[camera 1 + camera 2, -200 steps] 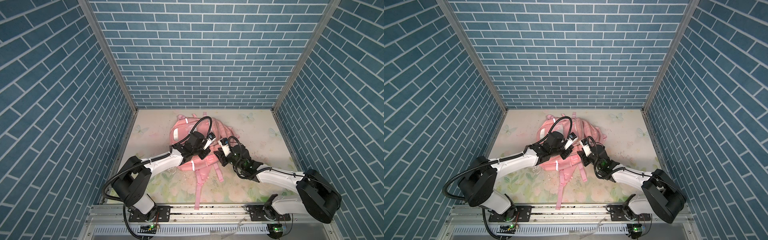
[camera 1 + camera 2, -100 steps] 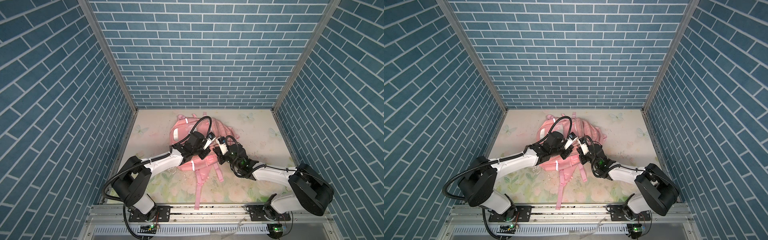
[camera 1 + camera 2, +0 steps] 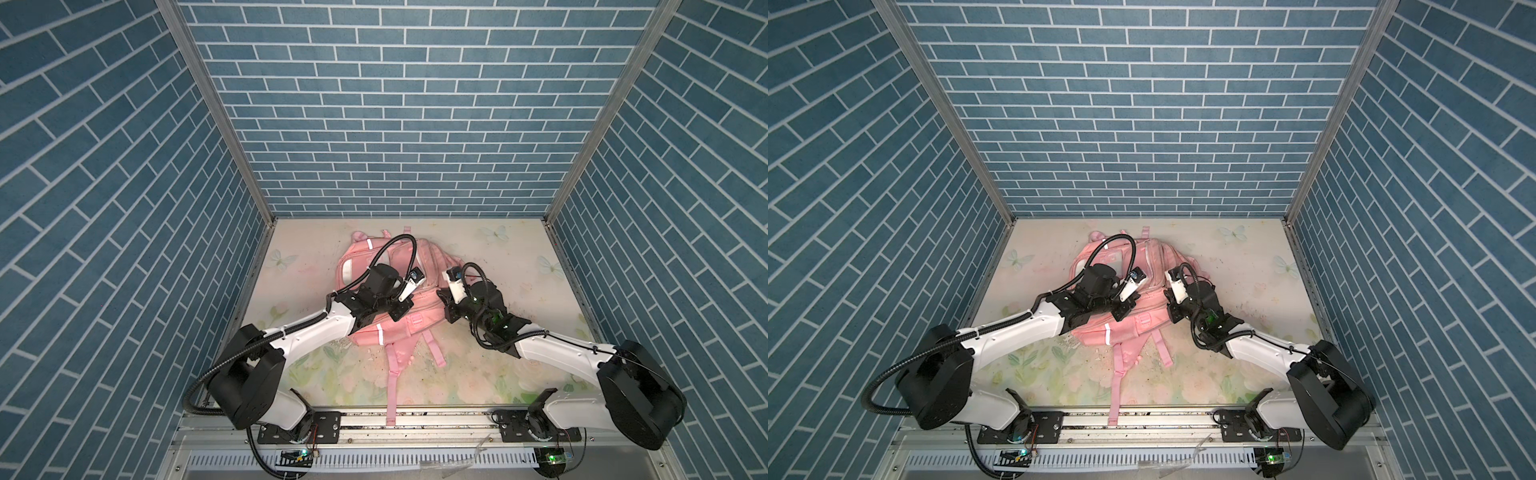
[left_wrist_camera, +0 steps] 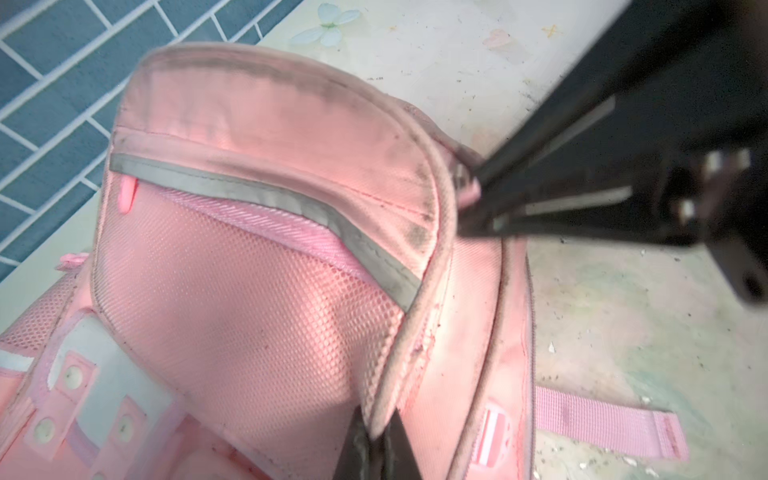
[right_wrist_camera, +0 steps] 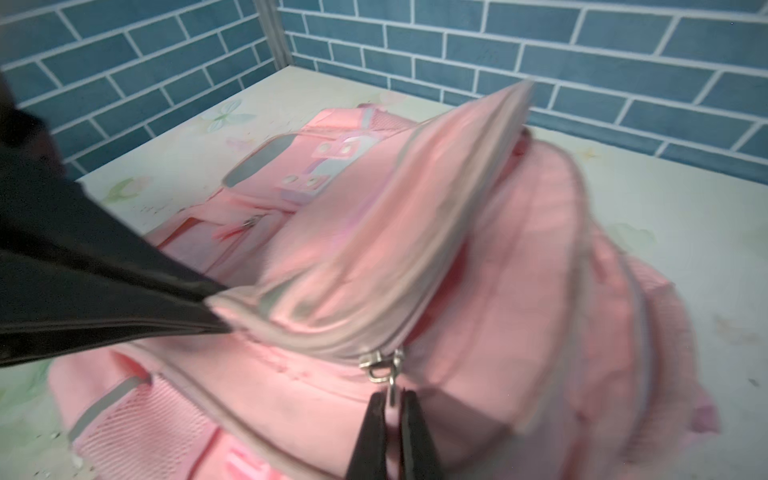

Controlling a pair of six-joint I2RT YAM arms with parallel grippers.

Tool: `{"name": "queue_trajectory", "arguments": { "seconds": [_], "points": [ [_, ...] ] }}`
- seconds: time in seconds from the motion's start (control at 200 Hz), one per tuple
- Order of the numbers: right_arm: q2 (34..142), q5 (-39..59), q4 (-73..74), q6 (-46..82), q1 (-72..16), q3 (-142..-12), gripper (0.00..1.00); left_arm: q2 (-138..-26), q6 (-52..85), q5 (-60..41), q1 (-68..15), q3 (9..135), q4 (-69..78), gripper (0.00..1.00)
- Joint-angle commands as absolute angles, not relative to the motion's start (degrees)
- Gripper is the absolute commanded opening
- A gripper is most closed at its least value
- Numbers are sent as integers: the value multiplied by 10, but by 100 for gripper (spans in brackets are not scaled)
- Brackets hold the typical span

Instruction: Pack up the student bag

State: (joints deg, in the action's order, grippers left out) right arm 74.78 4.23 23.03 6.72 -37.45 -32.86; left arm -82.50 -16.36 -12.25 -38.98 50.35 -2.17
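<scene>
Blurry student bag (image 5: pixel 498 270), interior unseen

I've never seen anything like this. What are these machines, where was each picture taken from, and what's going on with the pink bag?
Those are two robot arms fixed to a rail in front. Two pictures look down from a camera pair overhead; the other two come from a camera on each arm's wrist. On the flowery table lies a pink backpack, its straps trailing toward the rail. Each arm ends in a pincer, called the end effector. The left end effector is shut on the piped edge of a pocket flap; the right end effector is shut on a zipper pull. They seem about to work that zipper.
</scene>
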Motion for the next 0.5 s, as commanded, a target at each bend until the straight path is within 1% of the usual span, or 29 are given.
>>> {"name": "queue_trajectory", "arguments": {
  "seconds": [0.0,0.13,0.24,0.305,0.375,0.495],
  "points": [
    [737,26,167,41,-332,-352,0,-784,-243,-160,-366,488,-89,0],
    [773,36,129,5,-327,-404,0,-794,-327,-174,-366,502,-141,0],
    [803,49,102,-6,-319,-443,0,-814,-378,-138,-359,514,-170,0],
    [804,90,98,-18,-319,-449,0,-824,-392,-131,-334,527,-180,0],
    [796,151,106,-22,-322,-437,0,-832,-403,-155,-295,547,-188,0],
    [782,183,137,-13,-357,-406,0,-865,-423,-170,-256,607,-226,0]
  ]
}}
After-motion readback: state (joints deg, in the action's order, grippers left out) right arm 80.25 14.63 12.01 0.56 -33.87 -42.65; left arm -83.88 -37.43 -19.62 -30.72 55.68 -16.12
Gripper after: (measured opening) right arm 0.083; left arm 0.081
